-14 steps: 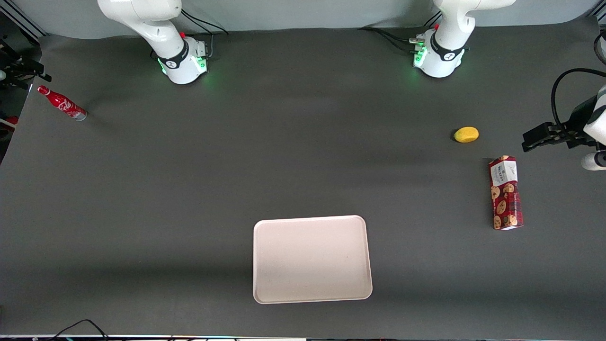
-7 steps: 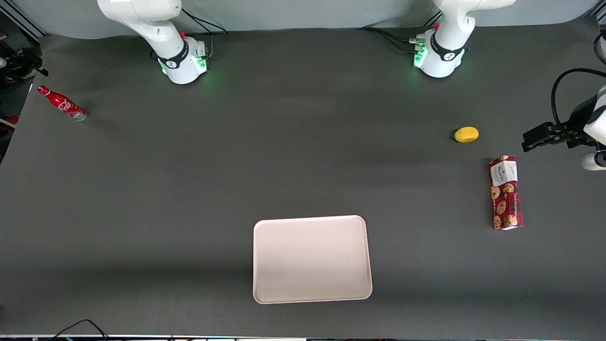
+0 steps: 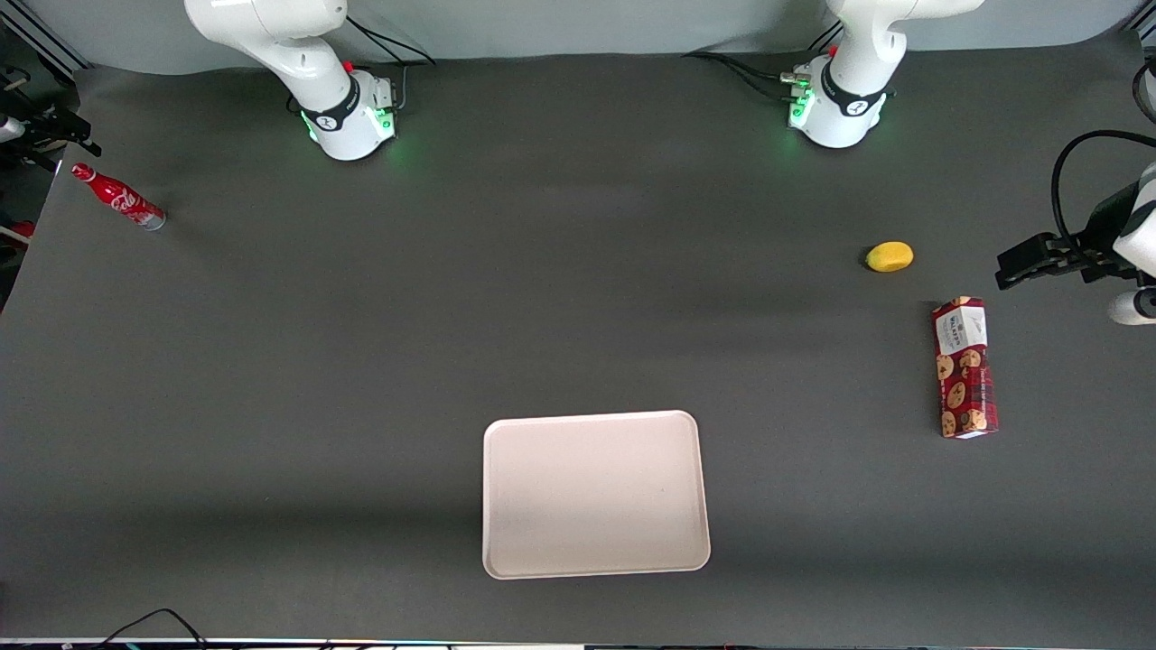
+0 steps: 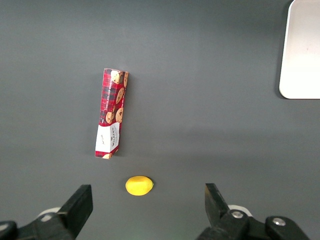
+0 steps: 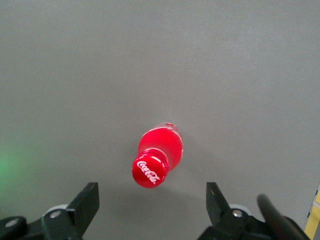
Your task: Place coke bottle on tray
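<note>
The coke bottle (image 3: 117, 197), red with white script and a silvery base, stands upright near the table edge at the working arm's end. In the right wrist view I look down on the coke bottle (image 5: 156, 160), its cap facing the camera. My gripper (image 5: 151, 205) hangs above it, open, with the cap just off the line between its two dark fingers (image 5: 87, 202) and nothing held. In the front view only dark parts of the gripper (image 3: 41, 137) show at the table edge, close to the bottle. The pale tray (image 3: 596, 492) lies flat much nearer the front camera, mid-table.
A red cookie box (image 3: 964, 367) and a small yellow fruit (image 3: 890, 256) lie toward the parked arm's end. The left wrist view shows that cookie box (image 4: 111, 114), the yellow fruit (image 4: 139, 185) and a corner of the tray (image 4: 302, 50).
The gripper's dark parts at the table edge shifted slightly near the bottle. The bottle, tray, box and fruit have not moved.
</note>
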Tool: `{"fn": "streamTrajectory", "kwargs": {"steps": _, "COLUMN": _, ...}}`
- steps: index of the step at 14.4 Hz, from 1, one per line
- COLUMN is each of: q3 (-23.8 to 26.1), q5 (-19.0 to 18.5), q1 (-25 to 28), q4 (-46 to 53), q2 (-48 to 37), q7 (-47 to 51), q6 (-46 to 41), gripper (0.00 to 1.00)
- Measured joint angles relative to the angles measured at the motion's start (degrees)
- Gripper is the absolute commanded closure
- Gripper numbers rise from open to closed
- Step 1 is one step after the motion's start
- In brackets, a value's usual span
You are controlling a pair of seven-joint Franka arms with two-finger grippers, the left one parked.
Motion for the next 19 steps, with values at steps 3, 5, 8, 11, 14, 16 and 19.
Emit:
{"fn": "streamTrajectory", "kwargs": {"steps": 3, "q3": -0.19, "q5": 0.04, "q1": 0.0, "q4": -0.23, "q2": -0.12, "q7": -1.25, "q6": 0.42, "gripper": 0.28}}
{"fn": "streamTrajectory", "kwargs": {"steps": 5, "q3": -0.24, "q5": 0.06, "q1": 0.0, "q4": -0.38, "q2": -0.17, "q7": -1.6, "q6": 0.94, "gripper": 0.42}}
{"fn": "streamTrajectory", "kwargs": {"steps": 8, "q3": -0.24, "q5": 0.07, "q1": 0.08, "q4": -0.42, "q2": -0.21, "q7": -1.88, "q6": 0.96, "gripper": 0.57}}
{"fn": "streamTrajectory", "kwargs": {"steps": 11, "q3": -0.24, "q5": 0.1, "q1": 0.74, "q4": -0.46, "q2": -0.27, "q7": -1.9, "q6": 0.96, "gripper": 0.7}}
{"fn": "streamTrajectory", "kwargs": {"steps": 14, "q3": -0.25, "q5": 0.13, "q1": 0.89, "q4": -0.39, "q2": -0.32, "q7": -1.91, "q6": 1.09, "gripper": 0.78}}
{"fn": "streamTrajectory", "kwargs": {"steps": 16, "q3": -0.26, "q5": 0.13, "q1": 0.89, "q4": -0.41, "q2": -0.39, "q7": -1.92, "q6": 1.09, "gripper": 0.85}}
{"fn": "streamTrajectory", "kwargs": {"steps": 19, "q3": -0.26, "q5": 0.12, "q1": 0.94, "q4": -0.41, "q2": -0.41, "q7": -1.93, "q6": 1.06, "gripper": 0.91}}
